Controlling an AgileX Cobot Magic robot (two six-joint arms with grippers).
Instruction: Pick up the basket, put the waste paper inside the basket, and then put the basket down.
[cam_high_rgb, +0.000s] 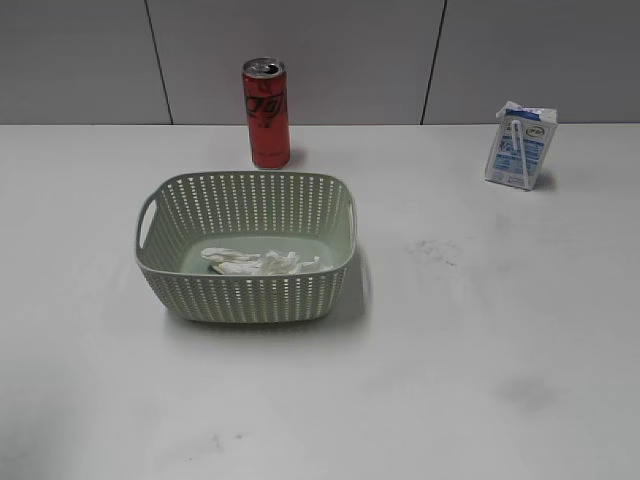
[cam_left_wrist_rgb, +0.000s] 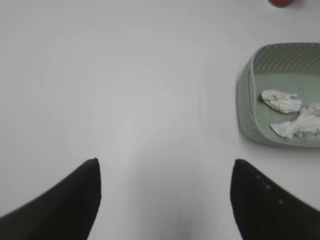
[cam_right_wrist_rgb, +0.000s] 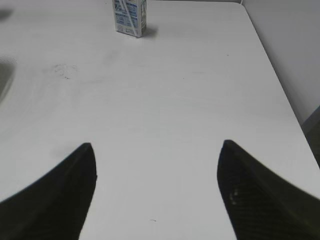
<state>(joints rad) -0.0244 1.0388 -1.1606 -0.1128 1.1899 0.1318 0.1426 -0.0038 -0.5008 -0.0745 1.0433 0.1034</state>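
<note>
The pale green basket (cam_high_rgb: 246, 268) stands upright on the white table, left of centre in the exterior view. White waste paper wads (cam_high_rgb: 258, 263) lie on its floor. In the left wrist view the basket (cam_left_wrist_rgb: 245, 100) is at the right edge with the paper (cam_left_wrist_rgb: 292, 112) inside. My left gripper (cam_left_wrist_rgb: 165, 167) is open and empty over bare table, left of the basket. My right gripper (cam_right_wrist_rgb: 157, 152) is open and empty over bare table, with the basket's rim (cam_right_wrist_rgb: 4, 82) at the left edge of its view. Neither gripper shows in the exterior view.
A red drink can (cam_high_rgb: 266, 112) stands just behind the basket. A blue-and-white drink carton (cam_high_rgb: 520, 146) stands at the back right, also in the right wrist view (cam_right_wrist_rgb: 129, 17). The table's right edge (cam_right_wrist_rgb: 280, 85) runs close to the right gripper.
</note>
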